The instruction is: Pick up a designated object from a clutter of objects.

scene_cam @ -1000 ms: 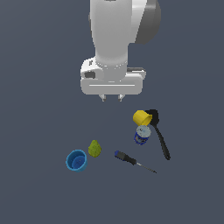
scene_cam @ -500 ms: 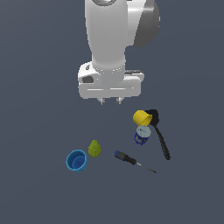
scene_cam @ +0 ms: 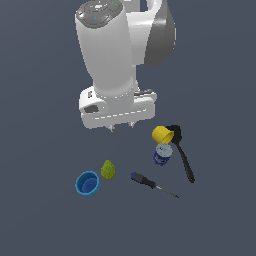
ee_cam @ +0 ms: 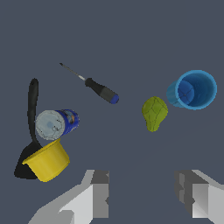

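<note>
I see the blue cup [scene_cam: 87, 183] standing upright, mouth up, axis vertical: bright blue, round, hollow; I cannot make out a handle. It sits at the clutter's end toward the exterior view's left, just beside the green-yellow pear-like lump [scene_cam: 108, 170]. My gripper [scene_cam: 121, 128] hangs above, well apart, fingers spread and holding nothing.

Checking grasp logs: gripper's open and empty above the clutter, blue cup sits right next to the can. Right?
Not quite. The gripper is open and empty above the clutter, but the blue cup sits next to the green-yellow pear-like lump, not the can, which is beside the yellow cup. The exterior view shows it.
</note>
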Controlling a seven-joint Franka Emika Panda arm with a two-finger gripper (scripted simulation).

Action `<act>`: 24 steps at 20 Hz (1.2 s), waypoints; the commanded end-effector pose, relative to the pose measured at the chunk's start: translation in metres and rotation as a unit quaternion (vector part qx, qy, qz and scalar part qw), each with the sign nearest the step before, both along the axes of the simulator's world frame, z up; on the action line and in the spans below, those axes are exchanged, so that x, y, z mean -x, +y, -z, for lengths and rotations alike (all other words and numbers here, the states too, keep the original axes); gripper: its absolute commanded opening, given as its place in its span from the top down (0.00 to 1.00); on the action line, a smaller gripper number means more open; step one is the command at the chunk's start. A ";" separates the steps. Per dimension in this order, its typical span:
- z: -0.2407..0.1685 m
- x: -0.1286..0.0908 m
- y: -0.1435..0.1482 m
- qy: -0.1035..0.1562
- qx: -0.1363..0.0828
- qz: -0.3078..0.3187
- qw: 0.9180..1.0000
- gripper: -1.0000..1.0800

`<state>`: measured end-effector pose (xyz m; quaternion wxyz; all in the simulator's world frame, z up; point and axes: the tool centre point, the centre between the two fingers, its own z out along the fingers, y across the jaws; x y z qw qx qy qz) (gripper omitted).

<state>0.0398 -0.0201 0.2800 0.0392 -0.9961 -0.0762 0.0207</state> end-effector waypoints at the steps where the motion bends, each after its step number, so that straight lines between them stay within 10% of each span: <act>1: 0.006 -0.011 -0.006 -0.001 -0.010 -0.020 1.000 0.38; 24: 0.078 -0.098 -0.072 -0.046 -0.108 -0.202 0.972 0.38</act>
